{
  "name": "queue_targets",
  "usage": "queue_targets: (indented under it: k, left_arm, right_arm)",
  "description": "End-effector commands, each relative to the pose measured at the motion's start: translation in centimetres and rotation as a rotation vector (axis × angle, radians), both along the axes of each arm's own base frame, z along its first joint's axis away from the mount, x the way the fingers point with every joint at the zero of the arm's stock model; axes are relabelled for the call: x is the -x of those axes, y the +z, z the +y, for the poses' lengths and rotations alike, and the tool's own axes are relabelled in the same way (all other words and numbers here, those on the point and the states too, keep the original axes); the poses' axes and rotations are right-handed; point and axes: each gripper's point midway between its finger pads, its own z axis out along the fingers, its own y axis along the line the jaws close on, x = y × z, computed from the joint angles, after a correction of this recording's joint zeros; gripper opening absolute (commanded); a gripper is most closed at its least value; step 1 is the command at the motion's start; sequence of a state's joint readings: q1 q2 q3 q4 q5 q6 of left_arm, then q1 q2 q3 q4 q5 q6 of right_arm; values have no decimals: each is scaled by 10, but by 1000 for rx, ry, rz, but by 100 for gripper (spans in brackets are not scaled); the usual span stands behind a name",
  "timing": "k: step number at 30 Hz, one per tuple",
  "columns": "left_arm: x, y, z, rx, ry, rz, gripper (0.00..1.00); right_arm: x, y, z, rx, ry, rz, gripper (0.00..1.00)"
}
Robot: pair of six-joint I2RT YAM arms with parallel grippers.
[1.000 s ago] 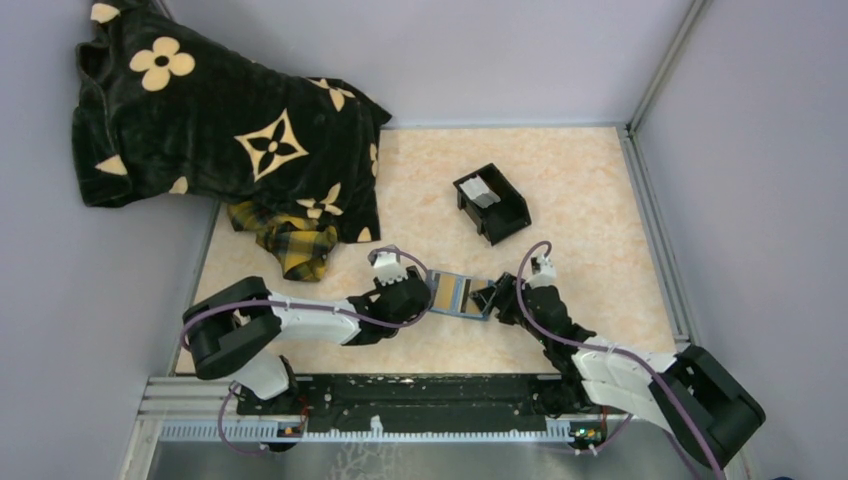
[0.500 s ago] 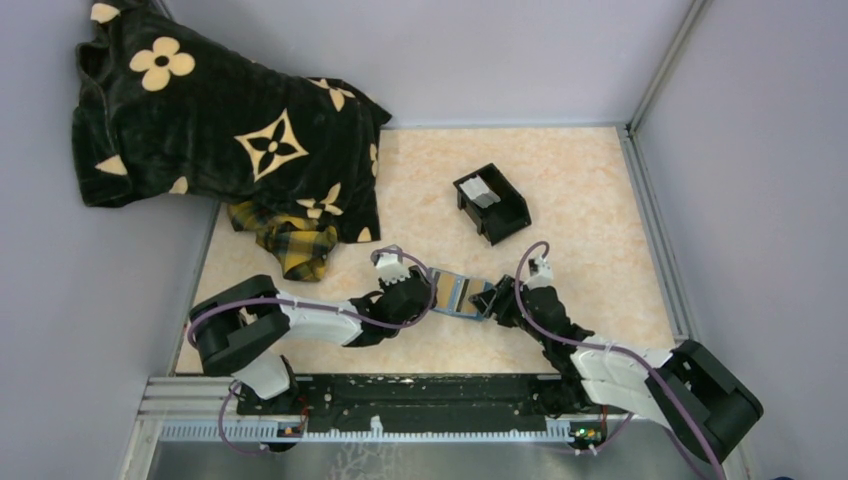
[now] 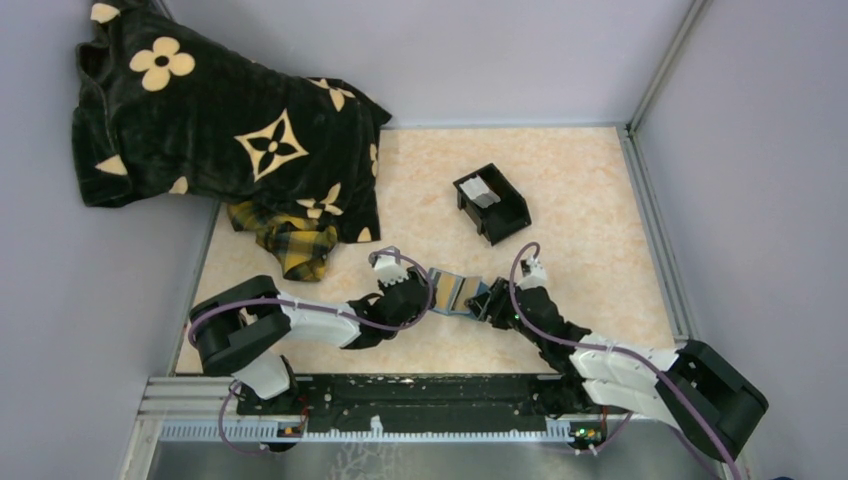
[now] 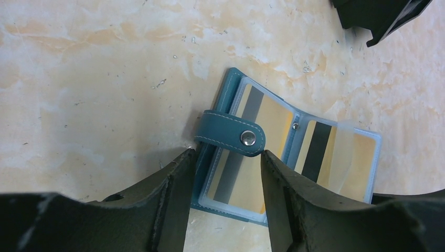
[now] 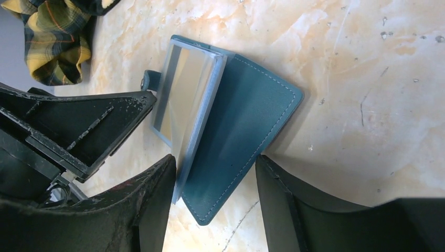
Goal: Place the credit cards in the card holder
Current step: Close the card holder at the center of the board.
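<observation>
Lying near the front of the pale marbled orange table (image 3: pixel 590 220), the flat blue folding card holder (image 3: pixel 458 292) sits between the two grippers. The left gripper (image 3: pixel 428 296) reaches its left end. In the left wrist view the jaws are partly open: one dark finger (image 4: pixel 173 199) is just beside the card holder (image 4: pixel 273 173) and the other is over its tan-orange striped slots. The blue snap strap (image 4: pixel 231 135) is pinched between them.

The right gripper (image 3: pixel 486 300) straddles the right end. Its jaws stand apart on either side of the blue cover (image 5: pixel 241 126), which is tilted up off the table. I cannot tell whether they press it.

Farther back, well apart, a black open-topped plastic box (image 3: pixel 505 215) holds a small pale credit card (image 3: pixel 478 190). A black flower-patterned blanket (image 3: pixel 220 120) and a yellow plaid cloth (image 3: pixel 285 245) lie at the back left.
</observation>
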State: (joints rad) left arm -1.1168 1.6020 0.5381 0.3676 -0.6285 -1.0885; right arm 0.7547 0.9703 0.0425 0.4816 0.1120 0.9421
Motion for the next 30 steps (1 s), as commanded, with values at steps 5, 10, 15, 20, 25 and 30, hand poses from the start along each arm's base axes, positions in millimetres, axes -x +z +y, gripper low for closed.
queue_targets:
  k: [5,10,15,20,25,30]
  left_arm:
    - [67,-81,42,-223,-133,287,57]
    - [68,-82,45,-223,-132,289,56]
    - [69,-82,47,-219,-129,288,56]
    - [68,-82,48,-222,-125,287,56]
    - [68,-81,54,-234,-111,280,56]
    - [67,-80,64,-256,-91,271,56]
  right_arm:
    - [-18,60,26,-54,25,-137,57]
    - [-22,70,32,-51,30,-154,57]
    - [-23,71,39,-46,45,-157,57]
    - [-23,71,45,-45,56,-158,57]
    - [-26,75,49,-42,62,-166,57]
    - [-28,75,56,-41,75,-170,57]
